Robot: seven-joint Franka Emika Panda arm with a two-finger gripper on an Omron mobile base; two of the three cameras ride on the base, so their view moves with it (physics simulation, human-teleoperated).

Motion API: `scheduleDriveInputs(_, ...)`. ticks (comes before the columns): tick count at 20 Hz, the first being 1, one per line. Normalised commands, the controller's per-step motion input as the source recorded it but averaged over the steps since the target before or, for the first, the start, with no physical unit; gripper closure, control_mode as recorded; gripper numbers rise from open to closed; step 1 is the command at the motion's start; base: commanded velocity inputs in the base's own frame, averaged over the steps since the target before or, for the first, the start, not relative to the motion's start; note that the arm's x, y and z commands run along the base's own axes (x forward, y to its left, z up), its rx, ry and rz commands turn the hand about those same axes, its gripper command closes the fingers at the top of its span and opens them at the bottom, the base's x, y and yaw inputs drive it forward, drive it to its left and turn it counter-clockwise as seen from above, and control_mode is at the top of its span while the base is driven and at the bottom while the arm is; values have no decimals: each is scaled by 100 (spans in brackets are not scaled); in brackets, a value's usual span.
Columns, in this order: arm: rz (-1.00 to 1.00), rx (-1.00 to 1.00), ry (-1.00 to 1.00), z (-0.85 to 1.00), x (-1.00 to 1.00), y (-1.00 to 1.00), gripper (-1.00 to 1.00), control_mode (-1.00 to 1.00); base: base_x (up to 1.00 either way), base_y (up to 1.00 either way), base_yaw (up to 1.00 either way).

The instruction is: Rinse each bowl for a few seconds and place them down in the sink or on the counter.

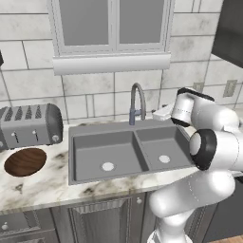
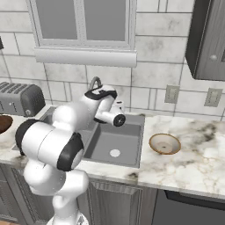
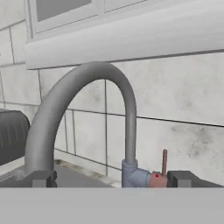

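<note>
The pincer (image 3: 111,179) stands wide apart and empty, facing the tap (image 3: 94,87) over the sink (image 1: 118,152). Far to its left lies the brown bowl (image 1: 25,161), to its right the tan bowl (image 2: 164,143), both on the worktop (image 2: 189,162). Both look stiff, light and smooth; the thin rim is probably the best hold.

A white-framed window (image 1: 111,28) sits in a pale tiled wall (image 1: 85,95), with a dark upper cabinet (image 2: 208,39) and grey toaster (image 1: 31,126).

Kitchen: sink (image 1: 90,153), toaster (image 1: 31,125), marble counter (image 2: 197,165).
</note>
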Motion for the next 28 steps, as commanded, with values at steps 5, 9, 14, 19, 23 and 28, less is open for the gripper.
scheduleDriveInputs(5,0,4,0,-10,39,-7,-100,-100,0,0,0)
scheduleDriveInputs(9,0,5,0,-9,38,-5,-100,-100,0,0,0)
scheduleDriveInputs(14,0,3,0,-10,38,0,-100,-100,0,0,0)
scheduleDriveInputs(19,0,2,0,-11,35,0,-100,-100,0,0,0)
scheduleDriveInputs(23,0,1,0,-11,35,0,-100,-100,0,0,0)
scheduleDriveInputs(28,0,1,0,-12,35,0,-100,-100,0,0,0)
